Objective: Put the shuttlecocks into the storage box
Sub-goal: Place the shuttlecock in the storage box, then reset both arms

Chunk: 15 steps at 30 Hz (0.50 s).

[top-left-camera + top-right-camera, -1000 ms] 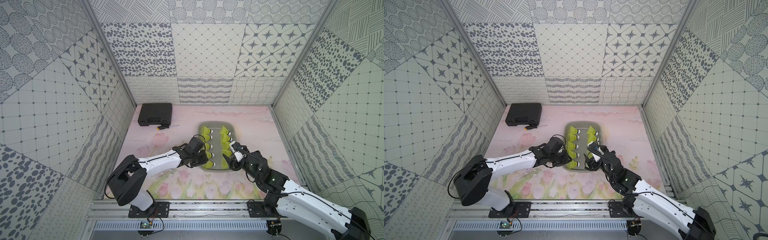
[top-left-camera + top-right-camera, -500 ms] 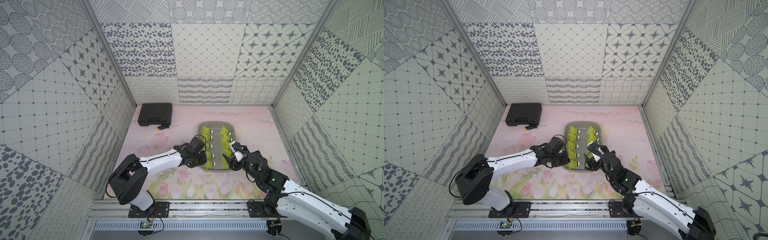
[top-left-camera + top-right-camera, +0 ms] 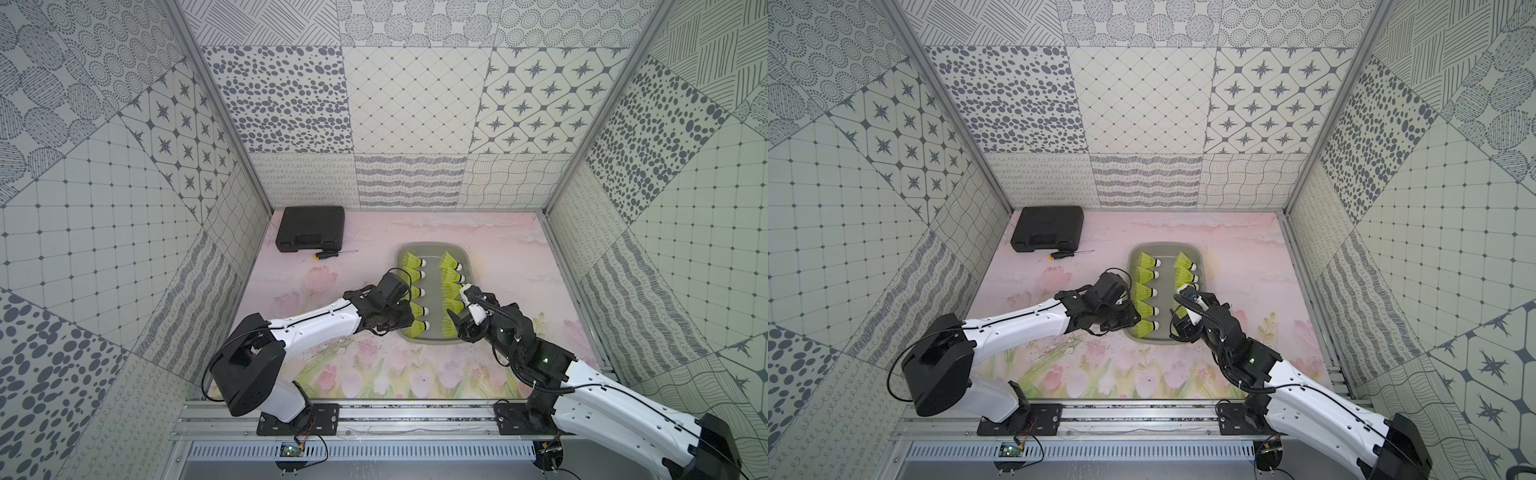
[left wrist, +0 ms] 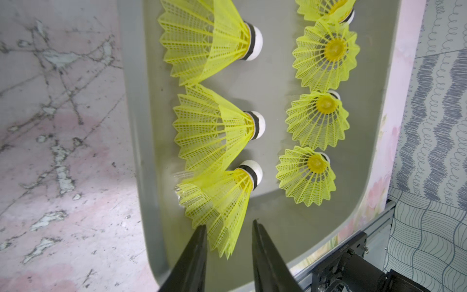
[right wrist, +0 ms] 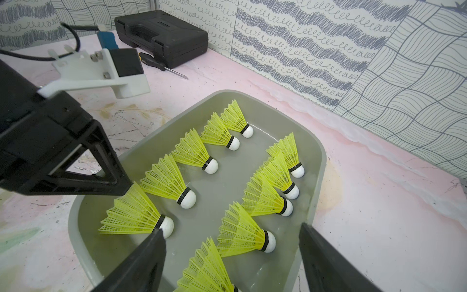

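Shuttlecocks point(image 5: 166, 180): ten counted, all lying in the storage box point(image 5: 228, 182) in two rows of five, corks pointing right (the right wrist view gives the cleanest count). None seen loose on the table point(image 3: 374, 374). The box sits right of centre, at mid-depth.

Step in hand, judged: release of the nearest shuttlecock point(image 4: 222, 199) in the left row. The left gripper point(image 4: 228, 223) straddles its skirt rim with a narrow gap. One finger stands clear of the mesh, so it reads as let go, not pinched. The right gripper point(image 5: 231, 227) is spread wide and empty, over the near end of the right row.

Next move, judged: lift both grippers straight up and back without snagging a skirt. The task then looks finished.

Pose: the left arm point(image 3: 316, 328) reaches low from near left, across the box's left wall. The right arm point(image 3: 540, 361) comes from near right, wrist pitched down. The black case point(image 3: 311, 228) and screwdriver point(image 3: 332, 254) lie far left, well apart.
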Each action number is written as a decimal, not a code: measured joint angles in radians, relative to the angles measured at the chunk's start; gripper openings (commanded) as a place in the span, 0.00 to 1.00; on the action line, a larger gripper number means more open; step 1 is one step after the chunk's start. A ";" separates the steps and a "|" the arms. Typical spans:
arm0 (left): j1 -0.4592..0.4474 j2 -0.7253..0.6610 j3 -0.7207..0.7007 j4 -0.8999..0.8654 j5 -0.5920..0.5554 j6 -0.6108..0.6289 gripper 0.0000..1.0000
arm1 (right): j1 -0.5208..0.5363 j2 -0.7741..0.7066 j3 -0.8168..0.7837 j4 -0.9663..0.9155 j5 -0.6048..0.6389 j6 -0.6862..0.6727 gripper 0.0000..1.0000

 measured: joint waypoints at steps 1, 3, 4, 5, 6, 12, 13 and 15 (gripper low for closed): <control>0.000 -0.008 0.000 -0.001 -0.007 0.003 0.41 | 0.000 0.000 -0.003 0.002 0.010 0.002 0.87; -0.001 -0.030 0.000 -0.006 -0.024 0.016 0.44 | 0.000 0.000 -0.008 0.006 0.039 0.010 0.88; -0.001 -0.043 0.000 -0.010 -0.037 0.023 0.45 | -0.002 0.000 -0.010 0.009 0.052 0.013 0.88; -0.001 -0.056 0.000 -0.018 -0.051 0.031 0.46 | -0.004 0.000 -0.011 0.010 0.071 0.020 0.89; -0.001 -0.070 0.001 -0.028 -0.068 0.039 0.47 | -0.008 0.000 -0.012 0.010 0.091 0.026 0.89; 0.030 -0.170 0.001 -0.089 -0.191 0.099 0.56 | -0.074 0.000 -0.014 0.007 0.187 0.082 0.91; 0.041 -0.190 -0.002 -0.097 -0.215 0.113 0.58 | -0.089 -0.001 -0.016 0.006 0.196 0.094 0.91; 0.067 -0.235 -0.014 -0.110 -0.263 0.143 0.61 | -0.130 -0.003 -0.018 -0.001 0.219 0.125 0.92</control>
